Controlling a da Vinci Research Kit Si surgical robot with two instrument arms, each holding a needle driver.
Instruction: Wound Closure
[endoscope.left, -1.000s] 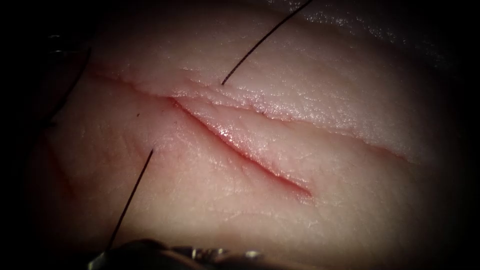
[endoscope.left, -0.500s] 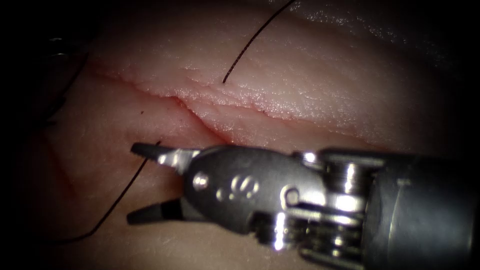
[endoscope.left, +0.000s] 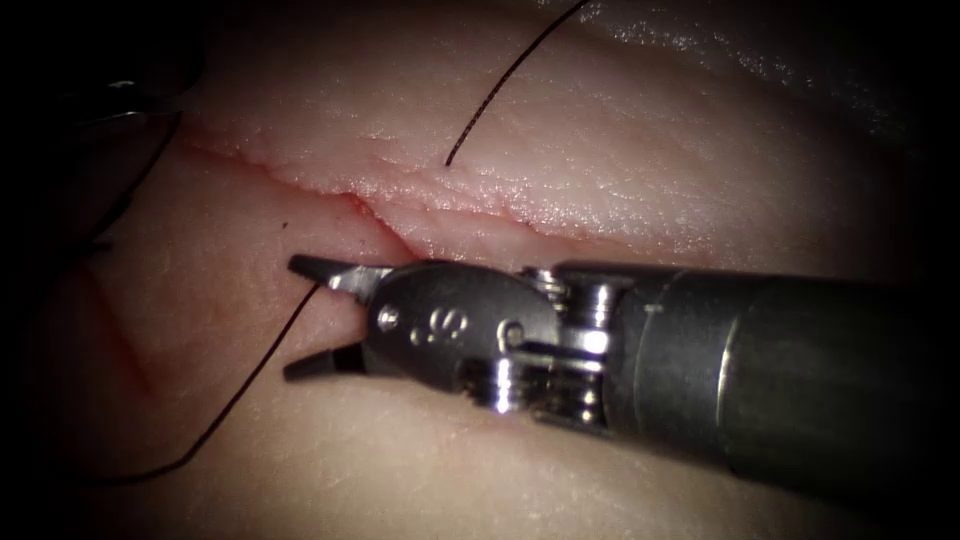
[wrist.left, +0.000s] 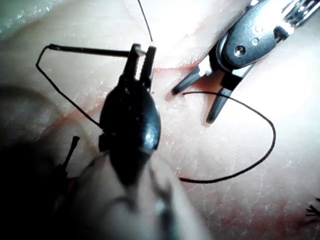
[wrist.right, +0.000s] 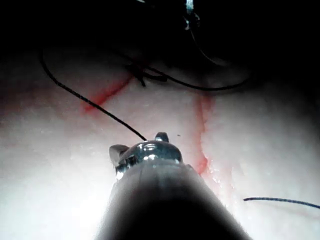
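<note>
Endoscope view: our right gripper (endoscope.left: 293, 318) gapes wide and empty, straddling the thread (endoscope.left: 255, 370) left of the cut (endoscope.left: 330, 195). If it closes here, we judge it could nip the tissue (endoscope.left: 600, 150) or fray the thread. Farther off, our left gripper (wrist.left: 141, 50) clamps what looks like the needle (wrist.left: 85, 50) near one end, clear of the tissue.

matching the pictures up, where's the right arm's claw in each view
endoscope view: right claw open and empty, astride the thread, left of the cut.
left wrist view: claw open astride the end of the thread's loop.
right wrist view: claw at its shaft's end, where the thread meets it.
shared landmark: that thread.
</note>
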